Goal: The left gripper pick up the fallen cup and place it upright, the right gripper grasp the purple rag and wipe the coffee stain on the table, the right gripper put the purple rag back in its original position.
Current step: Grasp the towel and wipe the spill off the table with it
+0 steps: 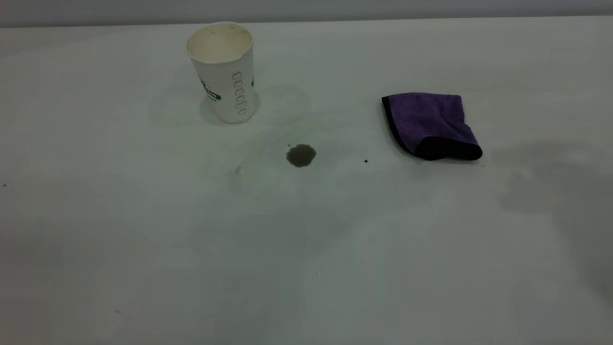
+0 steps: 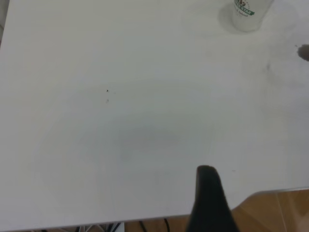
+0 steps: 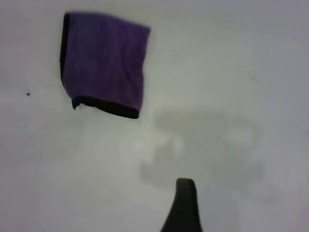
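Exterior view: the fallen cup (image 1: 222,72) now stands upright on the table (image 1: 306,268), far side, left of centre, mouth up, cream-stained inside. Coffee stain (image 1: 301,155) sits nearer the camera and to the cup's right, apart from it; a tiny black speck (image 1: 366,161) lies between stain and rag. Purple rag (image 1: 431,124) lies folded flat at right, black edging along its left and near edges, well apart from stain and cup. No arm or gripper shows in this view; wide bare surface in the whole near half. Table's far edge meets the wall along the top.

Left wrist view: one dark fingertip of the left gripper (image 2: 208,193) hangs over bare table near the table's edge, wooden floor showing past it. Cup base (image 2: 248,14) far off, stain (image 2: 304,52) just at the frame edge. Jaw opening: cannot tell.

Right wrist view: one dark fingertip of the right gripper (image 3: 185,203) over bare table, its shadow beside it. Rag (image 3: 104,63) lies well apart, untouched. Opening: cannot tell.
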`<move>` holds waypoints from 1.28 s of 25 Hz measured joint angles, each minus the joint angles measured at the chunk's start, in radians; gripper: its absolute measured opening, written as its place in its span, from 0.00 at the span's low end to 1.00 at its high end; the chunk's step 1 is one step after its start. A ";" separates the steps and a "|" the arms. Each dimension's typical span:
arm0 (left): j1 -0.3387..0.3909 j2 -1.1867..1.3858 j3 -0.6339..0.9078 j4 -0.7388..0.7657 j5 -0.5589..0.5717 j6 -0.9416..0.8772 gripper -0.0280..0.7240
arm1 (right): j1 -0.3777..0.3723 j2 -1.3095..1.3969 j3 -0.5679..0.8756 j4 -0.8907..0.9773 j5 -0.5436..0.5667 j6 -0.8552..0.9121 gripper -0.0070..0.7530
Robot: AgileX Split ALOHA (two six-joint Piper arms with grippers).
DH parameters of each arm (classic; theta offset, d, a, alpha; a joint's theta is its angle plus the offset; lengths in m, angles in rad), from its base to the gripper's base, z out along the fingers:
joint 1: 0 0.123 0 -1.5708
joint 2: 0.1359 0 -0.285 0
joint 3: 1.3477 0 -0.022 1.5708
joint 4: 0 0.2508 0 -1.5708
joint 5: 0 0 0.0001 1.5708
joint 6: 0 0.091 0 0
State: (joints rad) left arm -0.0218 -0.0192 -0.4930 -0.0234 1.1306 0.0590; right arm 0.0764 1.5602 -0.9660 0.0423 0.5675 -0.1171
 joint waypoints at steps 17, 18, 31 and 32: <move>0.000 0.000 0.000 0.000 0.000 0.001 0.79 | 0.154 0.790 -0.582 0.010 -0.011 -0.075 0.94; 0.000 0.000 0.000 0.000 0.000 0.001 0.79 | 0.157 0.815 -0.601 0.009 -0.006 -0.077 0.94; 0.000 0.000 0.000 0.000 0.000 0.001 0.79 | 0.173 0.954 -0.661 0.025 -0.034 -0.145 0.88; 0.000 0.000 0.000 0.000 0.000 0.001 0.79 | 0.177 0.959 -0.661 0.027 -0.043 -0.152 0.87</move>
State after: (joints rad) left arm -0.0218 -0.0192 -0.4930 -0.0234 1.1306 0.0603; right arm 0.2536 2.5195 -1.6269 0.0689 0.5245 -0.2689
